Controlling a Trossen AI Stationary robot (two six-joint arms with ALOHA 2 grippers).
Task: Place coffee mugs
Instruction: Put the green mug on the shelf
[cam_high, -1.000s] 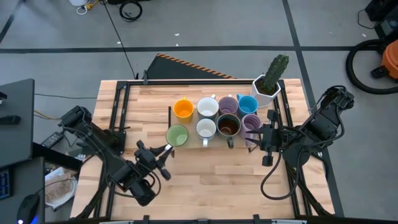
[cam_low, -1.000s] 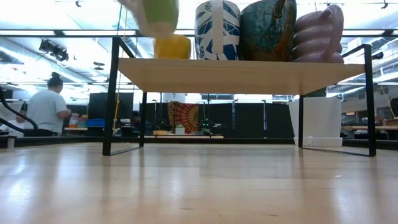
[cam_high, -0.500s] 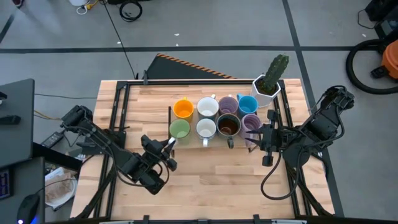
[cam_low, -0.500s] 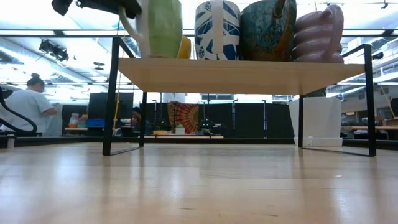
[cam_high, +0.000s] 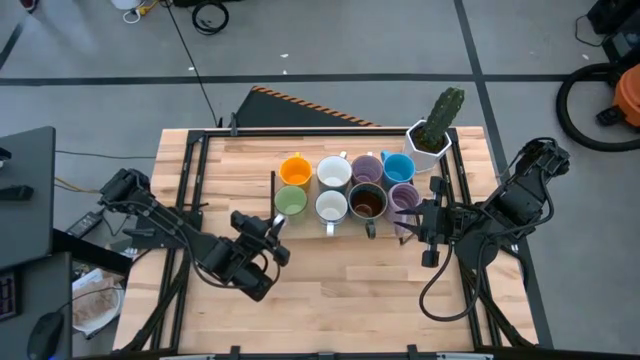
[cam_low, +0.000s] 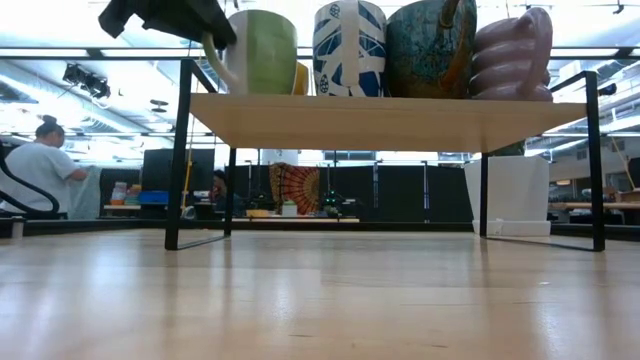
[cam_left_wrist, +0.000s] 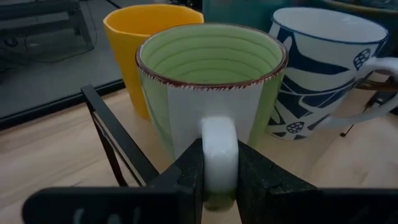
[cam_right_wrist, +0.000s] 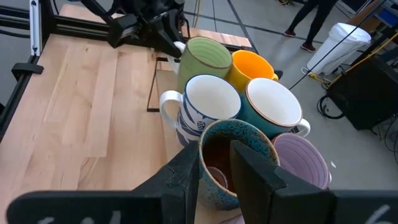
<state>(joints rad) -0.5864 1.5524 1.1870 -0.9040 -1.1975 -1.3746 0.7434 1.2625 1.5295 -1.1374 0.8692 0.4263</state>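
Note:
Several mugs stand close together on a raised wooden shelf (cam_low: 380, 120): orange (cam_high: 294, 173), two white (cam_high: 333, 172), dark (cam_high: 367, 202), blue (cam_high: 398, 166) and two lavender (cam_high: 404, 196). The green mug (cam_high: 290, 201) stands upright at the group's near left corner, in front of the orange one. My left gripper (cam_high: 275, 222) is shut on it. My right gripper (cam_high: 412, 218) hovers beside the front lavender mug. Its fingers (cam_right_wrist: 186, 174) are a narrow gap apart, with nothing between them. My left gripper pinches the green mug's white handle (cam_left_wrist: 219, 152) between its two fingers. They come almost level from the table's near left side and lie across the handle loop. The mug is upright with its base at the shelf's top board (cam_low: 258, 92).
A white faceted pot with a cactus (cam_high: 430, 140) stands at the table's far right. The shelf's black frame legs (cam_low: 178, 150) stand on the table. Bare wood lies along the table's near edge (cam_high: 340, 290). A person (cam_low: 45, 175) works in the room behind.
My left gripper has carried the green mug toward the table's far right, up to the other mugs. It has brought the mug down onto the shelf beside the orange one. The mug, tilted and above the shelf before, now stands upright.

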